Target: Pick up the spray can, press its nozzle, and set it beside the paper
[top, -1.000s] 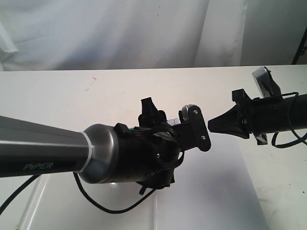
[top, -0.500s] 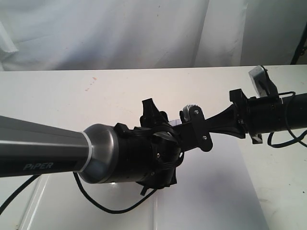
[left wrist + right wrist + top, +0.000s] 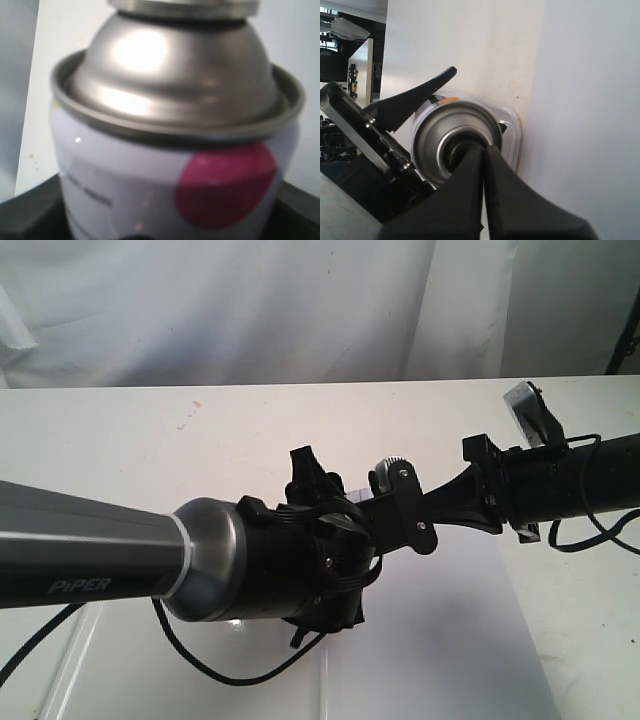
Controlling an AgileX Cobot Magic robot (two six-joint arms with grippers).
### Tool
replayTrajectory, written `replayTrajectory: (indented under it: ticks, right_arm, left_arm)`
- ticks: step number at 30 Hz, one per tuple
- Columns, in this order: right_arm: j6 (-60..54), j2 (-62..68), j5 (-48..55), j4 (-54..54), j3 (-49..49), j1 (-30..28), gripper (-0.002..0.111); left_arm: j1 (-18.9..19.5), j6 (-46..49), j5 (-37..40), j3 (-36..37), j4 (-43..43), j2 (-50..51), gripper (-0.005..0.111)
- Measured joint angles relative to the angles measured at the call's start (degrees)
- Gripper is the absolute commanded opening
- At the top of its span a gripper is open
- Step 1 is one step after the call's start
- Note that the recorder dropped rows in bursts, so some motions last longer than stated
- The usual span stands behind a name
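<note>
The wide white desk (image 3: 150, 430) is carrying one large plain white paper sheet (image 3: 450, 640). Just beside the paper's edge it is also carrying one glossy rounded-corner tray (image 3: 515, 131). In the right wrist view the can is covering most of this tray, so I cannot tell what is lying in it.

Two black end effectors are meeting over the desk. The left end effector (image 3: 390, 495) is gripping the one small white cylindrical spray can (image 3: 165, 150), which has a silver metal shoulder and a pink dot. It is holding the can in the air above the desk, near the paper's far edge. The can's silver top is facing the right end effector (image 3: 482, 150), so its long axis is running about along those fingers.

The right end effector's fingers are closed together. Their tips are sitting at the middle of the silver rim and hiding most of the small black nozzle (image 3: 453, 153). Whether they are pressing it I cannot tell.
</note>
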Motion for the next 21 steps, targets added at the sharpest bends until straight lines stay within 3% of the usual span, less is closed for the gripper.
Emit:
replayTrajectory:
  ticks: [15,21]
  right_arm:
    - [0.0,0.0,-1.02,-0.65,0.11,-0.2,0.0]
    - [-4.67,-5.14,-9.25,4.04,6.3,-2.95,0.0]
  left_arm:
    - [0.0,0.0,0.12,0.0,-0.23,0.0,0.0]
    - [1.44,-0.1,-3.55,0.0,-5.89,-0.92,0.0]
